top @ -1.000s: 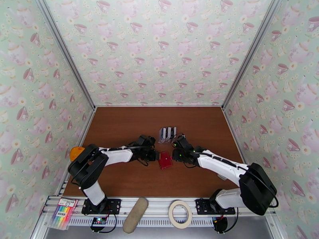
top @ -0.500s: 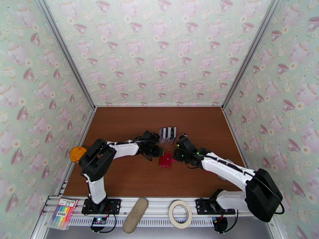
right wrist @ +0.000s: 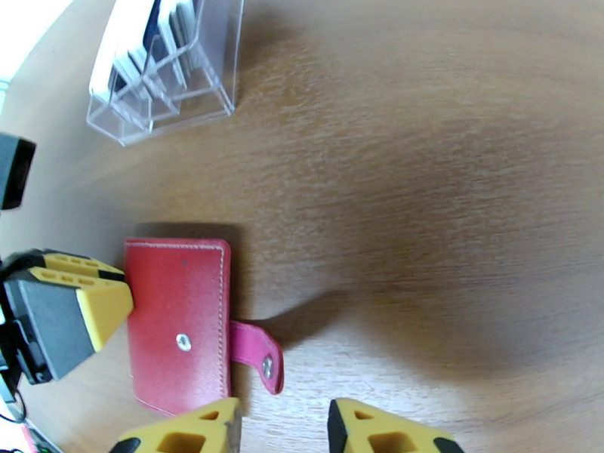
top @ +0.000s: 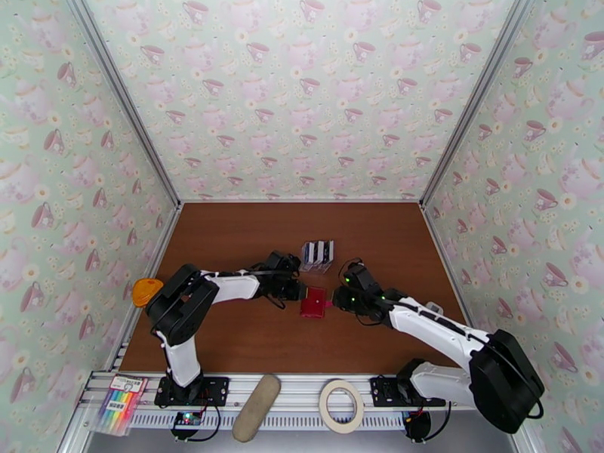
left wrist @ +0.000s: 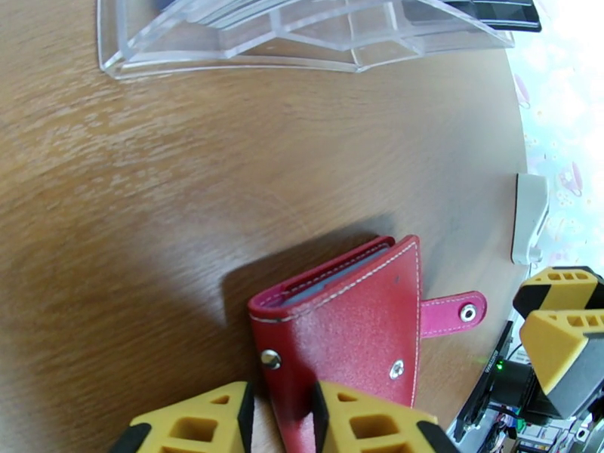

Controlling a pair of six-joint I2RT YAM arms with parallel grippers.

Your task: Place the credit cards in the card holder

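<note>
The card holder [top: 313, 302], a red folded wallet [left wrist: 355, 318] with a pink snap tab, lies flat on the brown table. A grey-blue edge shows between its leaves. My left gripper [left wrist: 281, 405] is shut on its spine edge, with the red leather running in between the yellow fingers; it also appears at the wallet's left side [right wrist: 121, 285]. My right gripper [right wrist: 283, 417] stands open just short of the snap tab [right wrist: 260, 356], nothing between its fingers. The credit cards [right wrist: 158, 39], white and dark, stand in a clear plastic rack [top: 318, 253] behind the wallet.
A small white piece [left wrist: 528, 217] lies right of the wallet. An orange object [top: 146, 290] sits at the table's left edge. On the near rail rest a marker pack [top: 121, 403], a beige oblong pad [top: 257, 398] and a tape roll [top: 340, 405]. Patterned walls enclose three sides.
My left gripper has reached right onto the wallet's edge. The wallet has turned from tilted to nearly square. My right gripper has shifted slightly nearer and its arm has drawn back to the right.
</note>
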